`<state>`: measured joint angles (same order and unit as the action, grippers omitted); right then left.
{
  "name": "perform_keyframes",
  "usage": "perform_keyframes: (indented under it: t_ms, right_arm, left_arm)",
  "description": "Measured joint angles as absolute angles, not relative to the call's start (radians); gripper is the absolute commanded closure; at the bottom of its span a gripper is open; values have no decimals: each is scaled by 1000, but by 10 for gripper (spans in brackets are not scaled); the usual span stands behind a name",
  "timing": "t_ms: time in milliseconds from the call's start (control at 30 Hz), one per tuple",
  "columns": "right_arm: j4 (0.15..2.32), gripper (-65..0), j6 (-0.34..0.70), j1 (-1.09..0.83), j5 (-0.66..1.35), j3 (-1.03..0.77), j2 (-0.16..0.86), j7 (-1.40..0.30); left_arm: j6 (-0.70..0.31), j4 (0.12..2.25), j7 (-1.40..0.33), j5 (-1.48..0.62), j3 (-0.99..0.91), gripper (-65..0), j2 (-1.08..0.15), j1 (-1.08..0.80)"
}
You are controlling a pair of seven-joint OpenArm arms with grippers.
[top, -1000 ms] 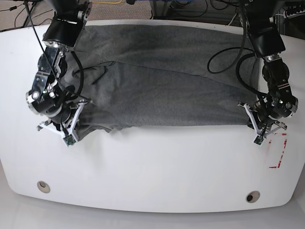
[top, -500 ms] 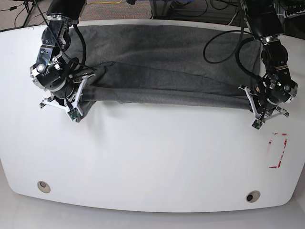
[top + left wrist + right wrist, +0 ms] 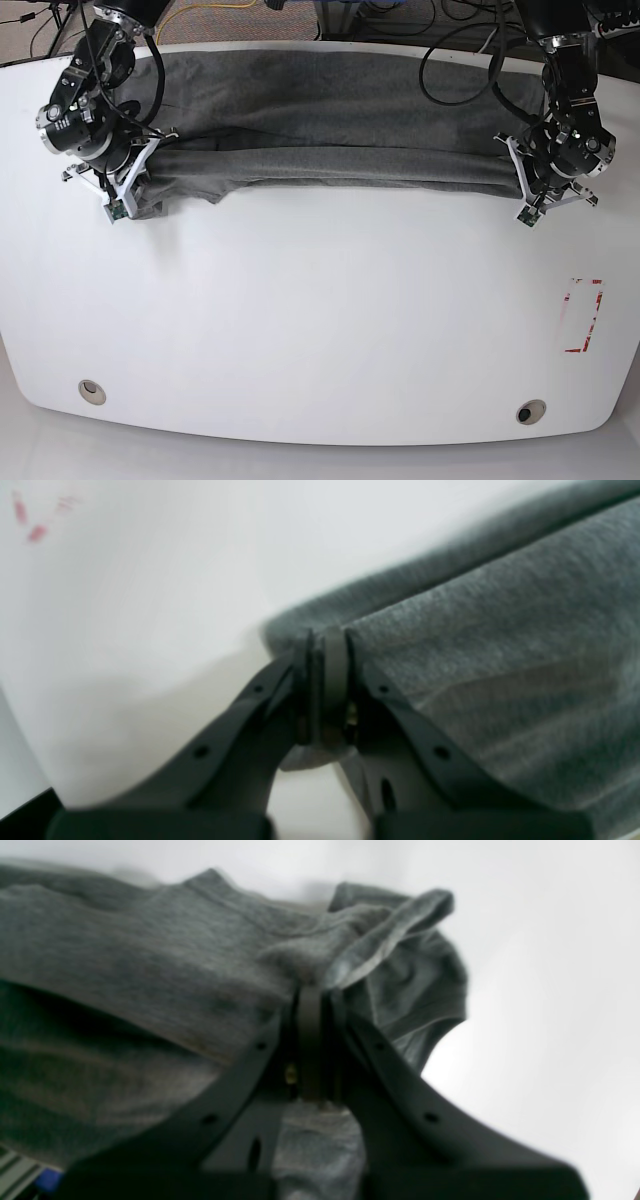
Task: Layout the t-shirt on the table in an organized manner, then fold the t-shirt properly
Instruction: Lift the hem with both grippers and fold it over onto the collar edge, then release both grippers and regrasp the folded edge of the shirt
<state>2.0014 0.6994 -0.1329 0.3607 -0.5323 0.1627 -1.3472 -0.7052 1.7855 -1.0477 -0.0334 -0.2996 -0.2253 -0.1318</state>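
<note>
The heather-grey t-shirt [image 3: 330, 120] lies as a long band across the far part of the white table [image 3: 320, 310], its near edge doubled over. My left gripper [image 3: 522, 188] is at the shirt's right end, shut on the folded edge of the t-shirt [image 3: 500, 645]; its black fingers [image 3: 325, 680] pinch the cloth well above the table. My right gripper [image 3: 140, 185] is at the shirt's left end, shut on a bunched part of the t-shirt [image 3: 150, 965] beside a sleeve [image 3: 420, 985]. Its fingers [image 3: 310, 1040] meet with grey fabric pressed between them.
A red-and-white sticker [image 3: 583, 315] lies at the table's right side. Two round metal grommets [image 3: 92, 391] [image 3: 530, 412] sit near the front edge. Black cables [image 3: 460, 75] hang from both arms over the shirt's far corners. Beyond the table's back edge lie floor cables.
Both grippers have carried the shirt's near edge away from the front of the table toward the back, folding it over the rest. The grey band is now much narrower.
</note>
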Motion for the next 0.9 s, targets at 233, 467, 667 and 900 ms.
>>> perform_keyframes:
  t_ms: [233,467,667,900]
  right_arm:
    - [2001,0,699,-201,416,-535,161,-1347]
    - [2001,0,699,-234,427,-536,160,-1347]
    - [2001,-17,699,-249,427,-536,160,-1347]
    - [2001,-292,699,-264,426,-536,161,-1346]
  left_arm:
    - [-704,1788,-1050,-30,-300,0,-228,-175]
    - [-704,1788,-1048,-30,-300,0,-228,-178]
    - [-704,1788,-1048,-30,-300,0,-228,-197]
    - [-704,1788,-1047,-25,-299,-142,-229,-213]
